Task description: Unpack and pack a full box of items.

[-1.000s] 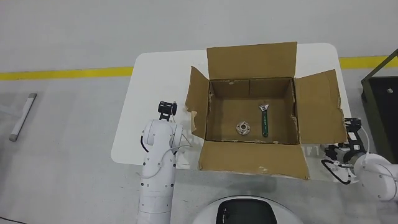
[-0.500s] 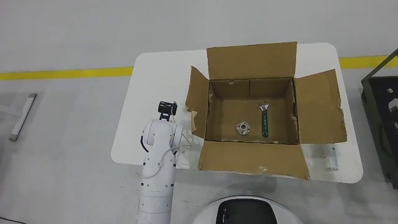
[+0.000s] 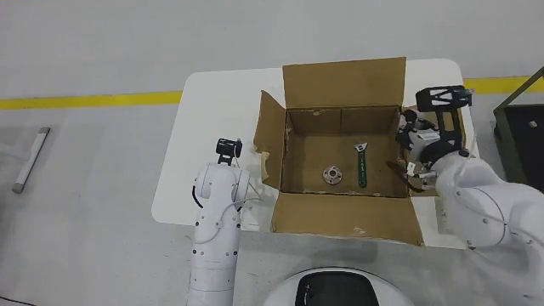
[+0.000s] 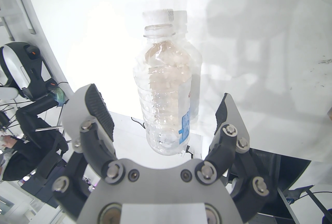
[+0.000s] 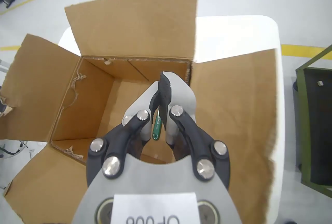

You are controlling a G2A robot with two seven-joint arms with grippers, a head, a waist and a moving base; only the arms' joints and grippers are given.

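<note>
The cardboard box [image 3: 310,149] stands open on the white table [image 3: 217,106], all flaps folded out. On its floor lie a green-handled wrench [image 3: 361,166] and a round metal flange [image 3: 331,173]. My right gripper [image 5: 164,78] is shut on nothing, held high over the box's right wall, and the wrench [image 5: 155,127] shows beneath it. My left gripper [image 4: 158,95] is open, its fingers [image 4: 99,108] on either side of a clear plastic bottle [image 4: 163,74] without touching it. That left arm [image 3: 223,183] is left of the box, at the table's front.
A dark green cart [image 3: 520,140] stands just off the table's right end. Bare tabletop lies left of the box and behind it. A grey bar [image 3: 30,160] lies on the floor far to the left.
The right arm was low at the table's front right corner a second ago, left the view, and is now raised over the box's right flap. The left arm has not moved.
</note>
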